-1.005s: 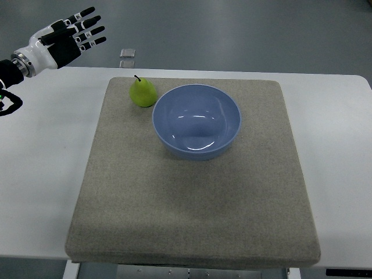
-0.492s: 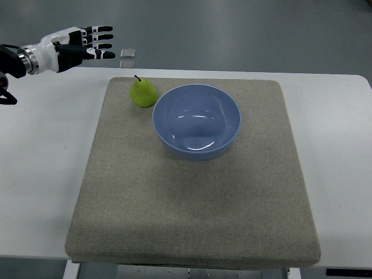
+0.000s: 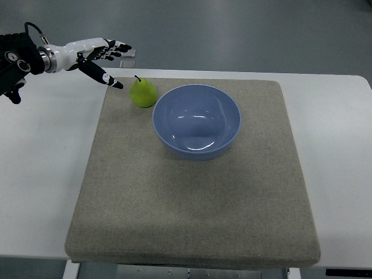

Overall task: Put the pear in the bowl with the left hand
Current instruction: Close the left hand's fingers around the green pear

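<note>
step: reach for pear | left hand (image 3: 96, 55) fingers spread, thumb angled down, holding nothing, just left of the pear (image 3: 143, 92) | pear upright on mat (image 3: 192, 197), touching bowl (image 3: 196, 121) rim | advice: wrap from the left, lift clear of rim

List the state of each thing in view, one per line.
Pear: upright on the mat, stem up, left of the bowl, not held.
Bowl: upright on the mat, empty.
Mat: flat on the table.
Left hand: open, fingers spread, left of the pear, not touching it.
Right hand: not in view.
</note>
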You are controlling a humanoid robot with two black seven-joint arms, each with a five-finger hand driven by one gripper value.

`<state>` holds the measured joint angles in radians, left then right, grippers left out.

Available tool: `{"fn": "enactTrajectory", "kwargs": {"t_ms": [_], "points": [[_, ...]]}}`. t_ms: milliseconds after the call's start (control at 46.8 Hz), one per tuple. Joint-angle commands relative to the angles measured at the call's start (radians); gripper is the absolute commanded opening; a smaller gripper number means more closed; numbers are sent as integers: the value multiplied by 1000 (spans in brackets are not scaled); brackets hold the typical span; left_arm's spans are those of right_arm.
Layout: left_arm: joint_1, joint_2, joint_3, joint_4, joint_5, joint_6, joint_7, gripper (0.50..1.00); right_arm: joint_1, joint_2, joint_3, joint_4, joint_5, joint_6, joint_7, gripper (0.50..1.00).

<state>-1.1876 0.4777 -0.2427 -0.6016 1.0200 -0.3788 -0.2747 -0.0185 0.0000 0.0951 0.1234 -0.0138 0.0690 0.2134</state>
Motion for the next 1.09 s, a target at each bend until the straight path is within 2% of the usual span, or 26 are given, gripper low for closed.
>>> {"fn": "enactTrajectory", "kwargs": {"t_ms": [0,214,556,834,1070], "points": [[-23,-22,51,0,23,34,0,994,0,0,0,-1,0,0,0,926],[-37,-80,157,3,25,138,0,994,0,0,0,-1,0,0,0,926],[-24,-169,201,111,26,152,0,992,0,0,0,-1,0,0,1,926],[-20,-182,229,112,28,202,0,986,-1,0,0,1,0,0,0,926],[-6,-186,233,112,28,207,0,986,0,0,0,1,0,0,0,926]]}}
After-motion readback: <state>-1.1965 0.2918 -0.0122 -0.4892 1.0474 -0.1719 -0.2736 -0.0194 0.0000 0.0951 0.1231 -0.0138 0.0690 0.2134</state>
